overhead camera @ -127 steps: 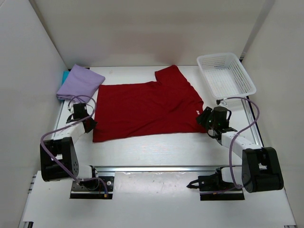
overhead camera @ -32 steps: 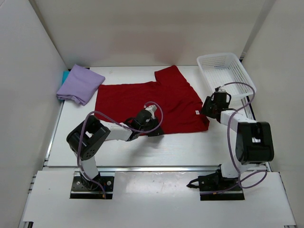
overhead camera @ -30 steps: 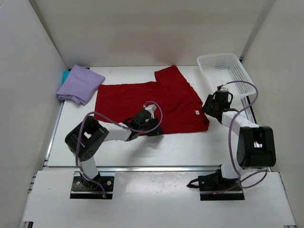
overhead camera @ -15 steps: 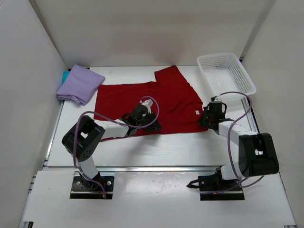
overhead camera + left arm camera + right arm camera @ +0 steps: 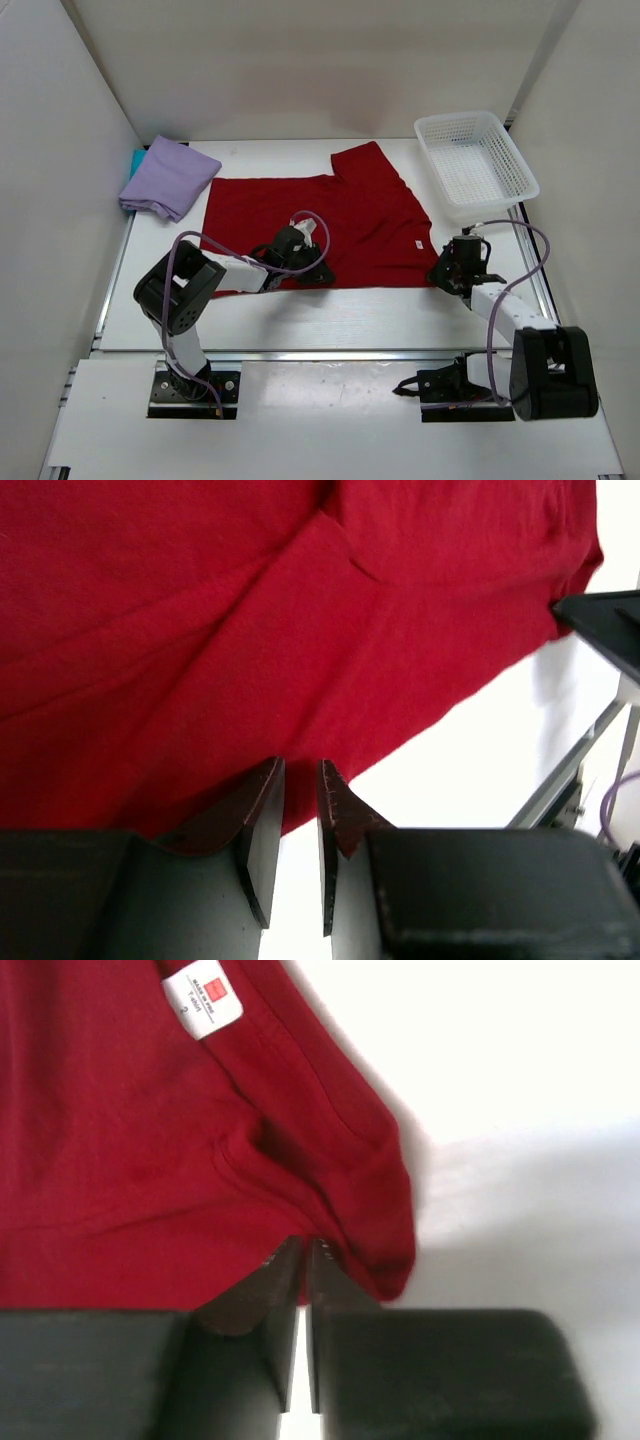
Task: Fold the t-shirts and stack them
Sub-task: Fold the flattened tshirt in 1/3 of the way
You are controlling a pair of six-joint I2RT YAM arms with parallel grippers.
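Note:
The deep red t-shirt (image 5: 320, 215) lies spread flat in the middle of the table. My left gripper (image 5: 318, 272) is at the middle of its near hem, and in the left wrist view (image 5: 300, 765) its jaws are slightly open at the hem of the red cloth (image 5: 300, 630). My right gripper (image 5: 443, 272) is at the shirt's near right corner. In the right wrist view (image 5: 303, 1243) its jaws are shut on the bunched red edge (image 5: 150, 1140), below a white tag (image 5: 203, 1002). The folded lavender t-shirt (image 5: 168, 177) lies at the back left on top of the teal t-shirt (image 5: 136, 160), of which only a sliver shows.
A white mesh basket (image 5: 475, 160) stands at the back right, beyond the right gripper. White walls close the table at the left, back and right. A metal rail (image 5: 330, 352) runs along the near edge, with bare white table between it and the shirt.
The left gripper has moved right to the middle of the near hem and the red t-shirt has slid slightly toward the near edge. The right gripper has come down from the shirt's right side to its near right corner.

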